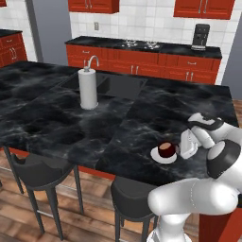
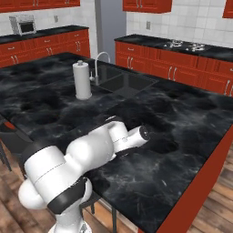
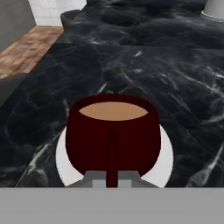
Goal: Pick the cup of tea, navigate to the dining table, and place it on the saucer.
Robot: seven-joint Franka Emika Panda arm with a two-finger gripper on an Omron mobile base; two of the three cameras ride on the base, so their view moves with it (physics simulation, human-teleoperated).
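A kitchen of red cabinets and white tile surrounds a wide bench (image 1: 71, 118) topped in glossy black marbled stone, with a sink sunk in its middle. In the left base view the cup (image 1: 166, 149) sits at about 4 o'clock from the white paper-towel roll (image 1: 88, 88), near the bench's front edge, on the saucer (image 1: 157, 157). The end effector (image 1: 182, 145) is pinched narrow on the cup's handle, the jaws closed on that thin vertical strap from 3 o'clock. In the hand view the cup looks centred, white rim showing on both sides. The step in hand seems to be the release: I judge it best to confirm the base is flat on the saucer, open gently, then back straight out along the handle so nothing drags the cup sideways. The cup is a squat, smooth maroon cylinder holding flat tan tea; the saucer is a thin, plain disc, likely slippery on polished stone.
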